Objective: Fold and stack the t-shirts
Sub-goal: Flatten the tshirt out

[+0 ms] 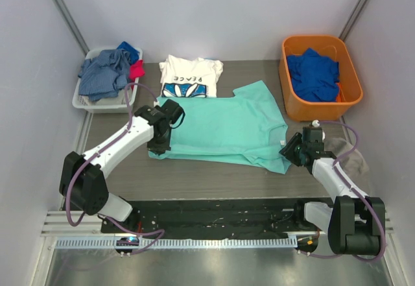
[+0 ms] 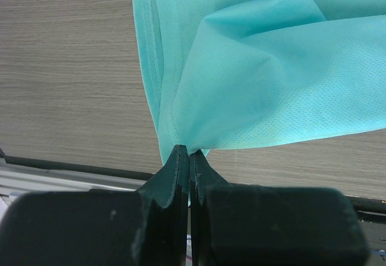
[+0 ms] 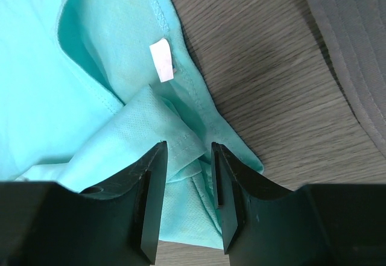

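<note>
A mint-teal t-shirt (image 1: 224, 127) lies spread across the middle of the table, its sleeve pointing to the back right. My left gripper (image 1: 160, 148) is at the shirt's near-left corner, shut on a pinch of the teal cloth (image 2: 271, 67), which fans out from the fingertips (image 2: 189, 151). My right gripper (image 1: 285, 153) hovers at the near-right corner. It is open (image 3: 188, 148), its jaws straddling a bunched fold of the teal shirt (image 3: 60, 97) close to a white label (image 3: 161, 60). A white t-shirt printed "PEACE" (image 1: 189, 77) lies folded behind the teal one.
An orange bin (image 1: 353, 85) at the back right holds a royal blue garment (image 1: 314, 72). A white basket (image 1: 81, 101) at the back left holds grey-blue denim-like clothes (image 1: 104, 72). A grey cloth (image 1: 347, 153) lies just right of my right gripper.
</note>
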